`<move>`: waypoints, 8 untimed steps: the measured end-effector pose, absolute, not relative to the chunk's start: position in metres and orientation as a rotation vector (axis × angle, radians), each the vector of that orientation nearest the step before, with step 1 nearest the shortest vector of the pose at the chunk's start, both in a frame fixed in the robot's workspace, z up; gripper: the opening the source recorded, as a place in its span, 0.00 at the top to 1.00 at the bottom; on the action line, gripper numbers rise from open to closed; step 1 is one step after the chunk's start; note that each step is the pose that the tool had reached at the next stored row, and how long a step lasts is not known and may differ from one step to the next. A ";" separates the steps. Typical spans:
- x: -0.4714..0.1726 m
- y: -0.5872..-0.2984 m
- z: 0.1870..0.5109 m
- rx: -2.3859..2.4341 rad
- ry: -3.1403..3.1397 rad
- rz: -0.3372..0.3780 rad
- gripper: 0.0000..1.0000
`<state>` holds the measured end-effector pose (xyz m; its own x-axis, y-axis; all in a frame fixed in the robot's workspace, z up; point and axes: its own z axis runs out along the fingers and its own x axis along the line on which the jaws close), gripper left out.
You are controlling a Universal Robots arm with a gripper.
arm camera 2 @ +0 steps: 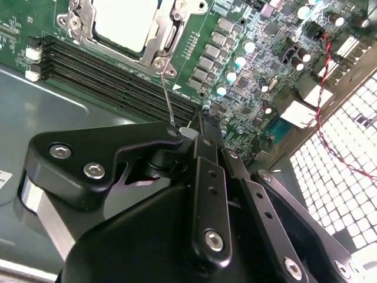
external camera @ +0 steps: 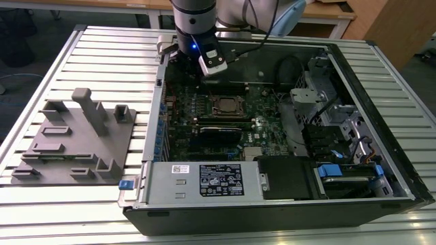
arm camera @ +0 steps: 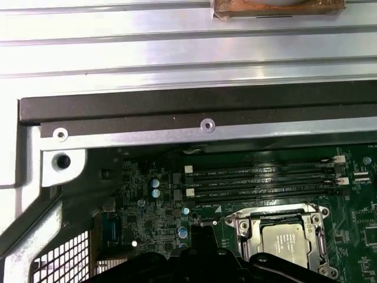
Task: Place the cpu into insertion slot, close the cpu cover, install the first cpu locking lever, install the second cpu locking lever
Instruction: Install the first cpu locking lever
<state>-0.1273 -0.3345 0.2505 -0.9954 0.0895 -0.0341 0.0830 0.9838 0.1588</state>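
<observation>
Where your gripper (external camera: 208, 71) hangs: inside the open case (external camera: 381, 117), at about 11 o'clock from the insertion slot (external camera: 229, 114) in the exterior view, near it and low over the green board (external camera: 183, 115).
Your fingertips (arm camera 2: 203, 127): in the second wrist view you see them pressed together, pinching the free end of the locking lever (arm camera 2: 166, 94).
The locking lever: a thin bright rod. You can follow it from a screw post at the socket's corner, tilted upward, to your gripper's tips, clear of the board along its length.
The cpu (arm camera: 291, 243): seated in the insertion slot with its dull silver face up. In the exterior view it lies near the middle of the board.
The cpu cover (arm camera: 277, 210): down flat on the socket, framing the cpu, whose face shows through the window.
The memory slots (arm camera: 265, 180): long, black and parallel, just beside the socket, between it and the case's dark rim.
The black card (external camera: 220, 130): long and narrow, at 6 o'clock from the socket in the exterior view, near it.
The power supply (external camera: 204, 178): a grey labelled box at 6 o'clock inside the case, well apart from your gripper.
The grey fixture (external camera: 75, 138): at 9 o'clock from the case, standing on the slatted table (external camera: 102, 46).
The twisted wires (arm camera 2: 330, 88): a red and black pair running along the perforated wall (arm camera 2: 341, 188).
</observation>
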 end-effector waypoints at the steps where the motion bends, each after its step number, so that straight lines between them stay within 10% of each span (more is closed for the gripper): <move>1: -0.128 -0.335 0.250 0.134 3.088 0.247 0.90; 8: -0.130 -0.335 0.250 0.137 3.081 0.345 0.90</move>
<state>-0.1300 -0.3346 0.2500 -0.9954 0.0916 -0.0283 0.0831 0.9714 0.2224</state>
